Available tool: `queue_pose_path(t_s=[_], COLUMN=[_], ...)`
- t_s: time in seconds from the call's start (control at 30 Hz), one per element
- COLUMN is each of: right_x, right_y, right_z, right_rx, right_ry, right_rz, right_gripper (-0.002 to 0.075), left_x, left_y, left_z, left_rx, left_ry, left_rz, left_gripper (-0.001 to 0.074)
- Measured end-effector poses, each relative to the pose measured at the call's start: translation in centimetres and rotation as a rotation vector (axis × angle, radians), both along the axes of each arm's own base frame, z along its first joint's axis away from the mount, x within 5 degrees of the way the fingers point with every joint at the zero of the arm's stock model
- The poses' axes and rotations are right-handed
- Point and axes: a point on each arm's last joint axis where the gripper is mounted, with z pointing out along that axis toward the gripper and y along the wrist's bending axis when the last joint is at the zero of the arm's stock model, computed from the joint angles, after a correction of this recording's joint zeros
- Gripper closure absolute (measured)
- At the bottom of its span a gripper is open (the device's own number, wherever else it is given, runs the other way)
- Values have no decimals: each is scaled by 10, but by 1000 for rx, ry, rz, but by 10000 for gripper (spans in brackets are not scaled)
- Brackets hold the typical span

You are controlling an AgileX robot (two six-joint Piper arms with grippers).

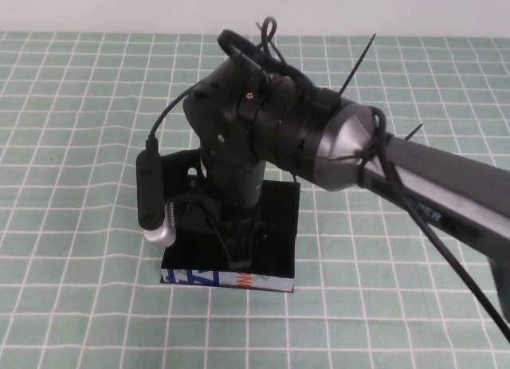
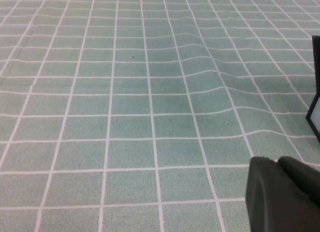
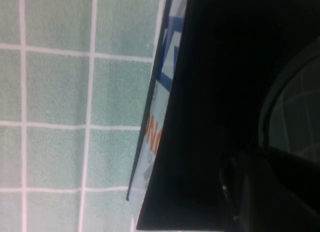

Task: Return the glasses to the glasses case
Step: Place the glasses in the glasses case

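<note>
Glasses (image 3: 292, 109) show only in the right wrist view; in the high view the right arm's wrist hides them. From above, the right tool (image 1: 231, 225) points straight down into the glasses case (image 1: 275, 241), which sits near the middle of the green checked surface (image 1: 72, 146), a little toward its near edge. The case's printed front strip (image 1: 227, 280) in blue, white and orange faces the near edge. The arm reaches in from the right edge, with cables and cable ties along it. Whether this tool is released or clenched cannot be told, since its wrist covers the fingertips. The left tool does not appear in this view.

In the left wrist view, a dark part of the left tool (image 2: 282, 194) sits at the picture's corner above bare checked surface, which is slightly rippled. It is closed. A black edge of the case (image 2: 315, 106) shows off to the side, well apart from this tool.

In the right wrist view, the case's black inside (image 3: 215, 91) fills most of the picture, with the printed strip (image 3: 157, 127) along its outer edge and the surface beyond. A curved dark frame and one reflective lens of the glasses lie inside the case. A dark part of the right tool (image 3: 250, 192) is just beside them; contact is unclear.
</note>
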Motion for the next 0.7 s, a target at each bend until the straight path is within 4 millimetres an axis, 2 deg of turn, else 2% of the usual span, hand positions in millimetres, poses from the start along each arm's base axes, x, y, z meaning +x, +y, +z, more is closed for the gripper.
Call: queue_pose_path(t_s=[0.7], right_x=[7], right_y=[10], right_z=[-39], right_rx=[-58], right_ry=[62], right_rz=[-13], right_gripper=[652], left_x=[0], left_y=[0], left_z=[0], left_rx=[0], left_ry=[0], left_rz=[0], left_gripper=[739])
